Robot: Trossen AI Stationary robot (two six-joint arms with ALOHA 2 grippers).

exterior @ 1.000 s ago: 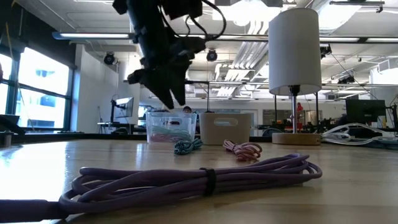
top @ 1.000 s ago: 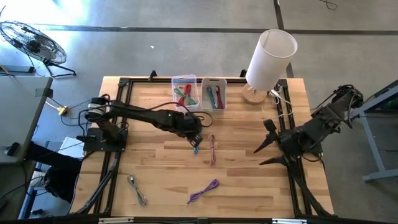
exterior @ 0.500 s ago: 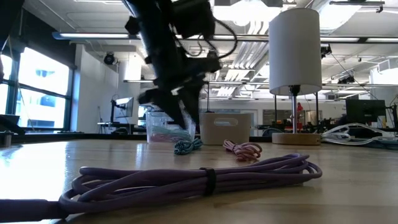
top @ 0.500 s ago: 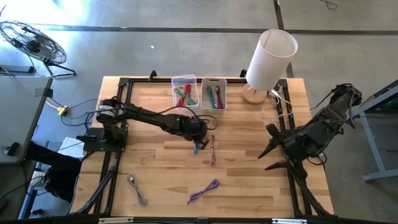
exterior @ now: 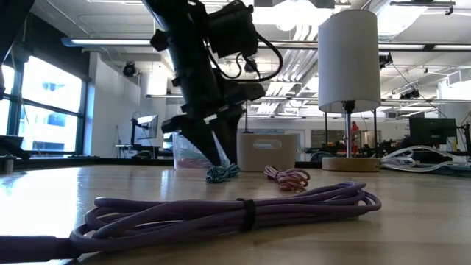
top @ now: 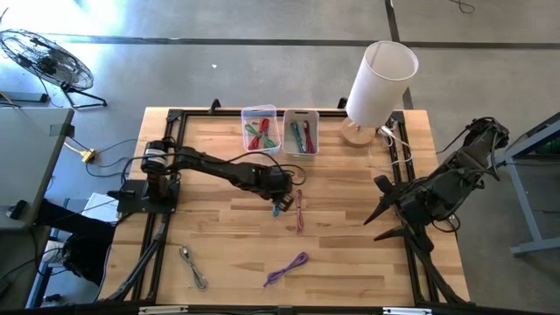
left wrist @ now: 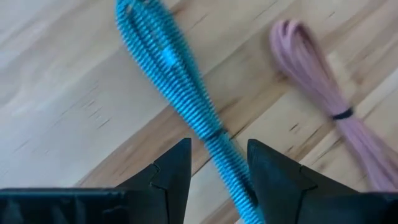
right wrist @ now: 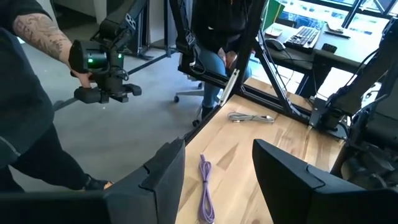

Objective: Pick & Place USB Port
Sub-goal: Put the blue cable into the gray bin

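While the left arm reaches in over the middle of the table, this is what each view gives:

High view: the left gripper sits right above the teal cable bundle at frame centre, a pink cable bundle just to its right. Two bins at top centre, a clear bin and a white bin, each hold red and green cables. A purple cable bundle lies lower centre, a grey cable lower left. The right gripper waits at the right edge of the table, jaws spread and holding nothing, near the lamp at upper right.

Low view: the left arm's fingers come down to the teal bundle at mid-frame; purple coil across the foreground.

Left wrist view: fingers parted, one each side of the teal coil near its tie, not pinching it from what I can see.

Right wrist view: jaws apart, empty; purple and grey cables on the wood, one person standing and another sitting beyond the table.

Step in hand: I'd say lining up the pick of the teal cable.

Next move: likely settle lower, clamp across the coil, then lift toward a bin.
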